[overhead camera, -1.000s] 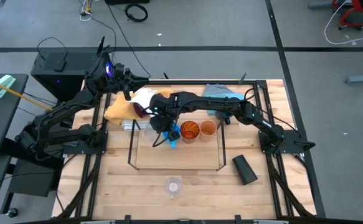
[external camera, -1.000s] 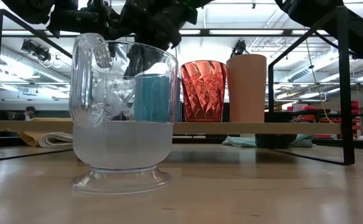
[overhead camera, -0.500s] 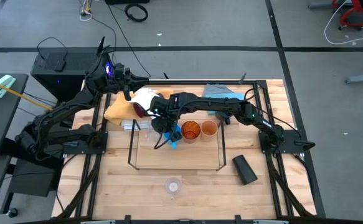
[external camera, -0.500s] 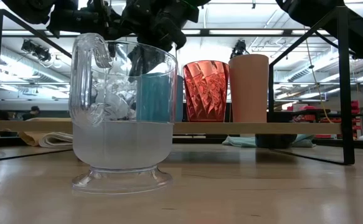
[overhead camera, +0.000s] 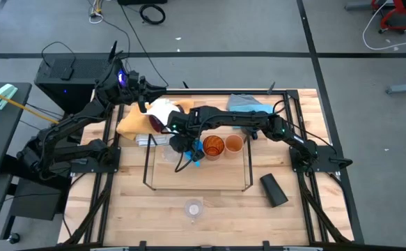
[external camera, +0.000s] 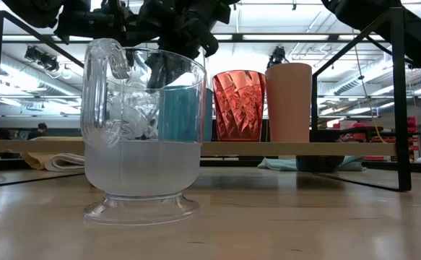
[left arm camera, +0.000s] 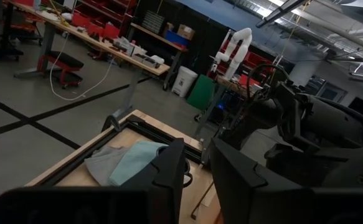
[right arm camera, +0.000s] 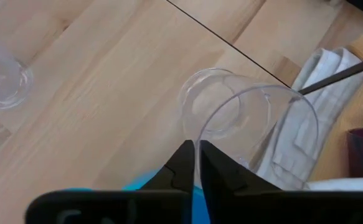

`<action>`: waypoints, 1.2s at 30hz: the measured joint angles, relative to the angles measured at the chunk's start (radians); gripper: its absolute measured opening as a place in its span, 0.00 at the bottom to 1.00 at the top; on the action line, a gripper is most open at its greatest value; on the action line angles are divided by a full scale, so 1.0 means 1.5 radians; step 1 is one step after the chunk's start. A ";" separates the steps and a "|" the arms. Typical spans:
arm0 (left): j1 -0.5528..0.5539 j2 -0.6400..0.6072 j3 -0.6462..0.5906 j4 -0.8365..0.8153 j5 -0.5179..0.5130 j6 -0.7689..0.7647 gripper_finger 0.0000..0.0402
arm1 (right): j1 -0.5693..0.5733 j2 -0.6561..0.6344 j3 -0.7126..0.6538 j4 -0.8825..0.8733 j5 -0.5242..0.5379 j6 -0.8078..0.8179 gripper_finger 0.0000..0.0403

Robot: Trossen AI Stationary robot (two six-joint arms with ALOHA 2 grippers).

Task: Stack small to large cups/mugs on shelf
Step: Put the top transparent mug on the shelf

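Fingers (right arm camera: 195, 163) of the right arm pinch a clear cup's (right arm camera: 262, 134) rim above the shelf (overhead camera: 147, 171).

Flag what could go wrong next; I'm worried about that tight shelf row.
The right pincer sits at the clear cup's rim, close by the light-blue mug. Pulling away could tip the cup or bump the mug. The mug stands close beside the amber tumbler, so a nudge may spread.
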 joint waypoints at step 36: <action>0.000 0.000 0.000 -0.003 0.000 0.006 0.21 | 0.040 -0.004 0.006 0.064 0.030 0.000 0.12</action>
